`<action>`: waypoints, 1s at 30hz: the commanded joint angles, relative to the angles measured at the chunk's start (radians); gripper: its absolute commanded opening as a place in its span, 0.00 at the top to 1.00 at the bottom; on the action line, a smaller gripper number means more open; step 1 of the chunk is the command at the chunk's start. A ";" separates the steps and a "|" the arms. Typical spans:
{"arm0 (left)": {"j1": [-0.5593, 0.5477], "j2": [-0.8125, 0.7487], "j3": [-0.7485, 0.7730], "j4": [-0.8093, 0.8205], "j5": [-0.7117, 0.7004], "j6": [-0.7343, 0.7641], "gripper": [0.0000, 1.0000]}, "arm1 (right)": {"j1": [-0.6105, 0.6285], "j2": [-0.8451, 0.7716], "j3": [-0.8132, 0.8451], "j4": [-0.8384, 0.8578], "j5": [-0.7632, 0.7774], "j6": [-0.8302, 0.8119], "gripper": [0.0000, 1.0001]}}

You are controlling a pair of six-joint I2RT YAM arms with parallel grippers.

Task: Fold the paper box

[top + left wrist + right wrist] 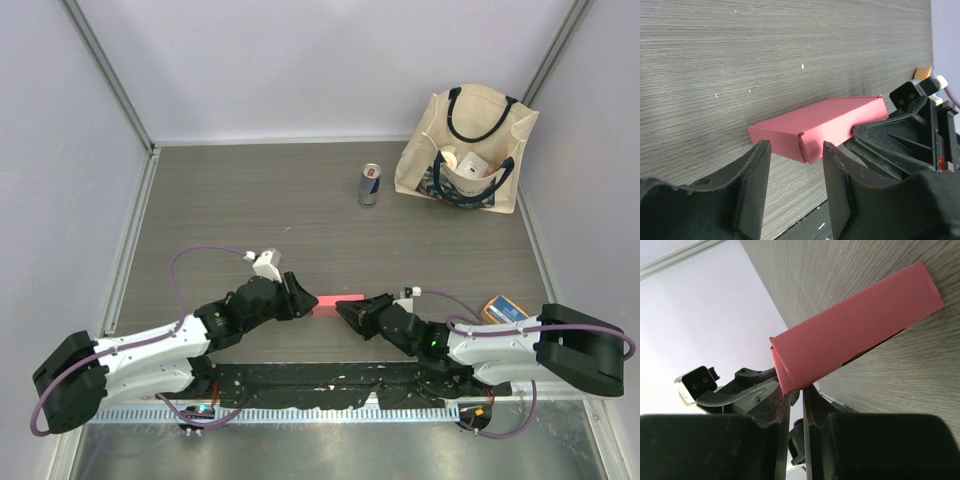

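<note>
So the paper box [335,299] is held up above the table near the middle of its near edge, long axis running arm to arm, with the right gripper [797,392] pinched narrow on its right end and the left gripper [796,150] gaping just off the left end.

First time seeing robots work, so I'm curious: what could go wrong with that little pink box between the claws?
The right gripper seems to pinch only a thin edge of the pink-red card box; it might slip or crumple. The left gripper is open at the box's other end, not gripping; a push could slide the box.
</note>
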 commanded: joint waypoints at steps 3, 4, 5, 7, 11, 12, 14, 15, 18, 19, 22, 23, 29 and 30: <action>0.012 0.089 -0.002 0.126 0.058 -0.019 0.67 | -0.014 0.044 -0.060 -0.203 0.011 0.183 0.96; 0.010 0.108 -0.011 0.122 0.055 -0.025 0.71 | -0.023 0.023 -0.061 -0.205 0.014 0.123 0.95; 0.010 0.116 -0.017 0.120 0.052 -0.030 0.75 | -0.028 0.009 -0.064 -0.220 0.017 0.091 0.93; 0.010 0.139 -0.036 0.125 0.047 -0.034 0.80 | -0.042 -0.049 -0.082 -0.228 0.028 -0.054 0.78; 0.012 0.180 -0.053 0.156 0.052 -0.039 0.89 | -0.152 -0.238 -0.113 -0.216 -0.057 -0.535 0.60; 0.010 0.188 -0.050 0.157 0.053 -0.037 0.90 | -0.160 -0.284 -0.043 -0.302 -0.061 -0.620 0.55; 0.010 0.211 -0.044 0.159 0.053 -0.036 0.91 | -0.163 -0.405 0.037 -0.560 -0.049 -0.838 0.44; 0.010 0.223 -0.036 0.159 0.056 -0.031 0.91 | -0.163 -0.437 0.099 -0.641 -0.039 -0.886 0.38; 0.012 0.255 -0.019 0.174 0.069 -0.022 0.92 | -0.212 -0.551 0.167 -0.827 -0.111 -1.033 0.21; 0.012 0.261 -0.015 0.174 0.072 -0.019 0.92 | -0.226 -0.571 0.181 -0.875 -0.139 -1.066 0.20; 0.012 0.278 -0.005 0.174 0.076 -0.017 0.93 | -0.292 -0.576 0.264 -0.976 -0.207 -1.161 0.19; 0.010 0.277 -0.007 0.175 0.076 -0.017 0.93 | -0.309 -0.562 0.284 -0.990 -0.211 -1.182 0.19; 0.012 0.263 -0.013 0.156 0.067 -0.017 0.93 | -0.474 -0.439 0.313 -0.897 -0.452 -1.294 0.36; 0.012 0.255 -0.014 0.149 0.066 -0.017 0.93 | -0.494 -0.433 0.307 -0.883 -0.476 -1.301 0.41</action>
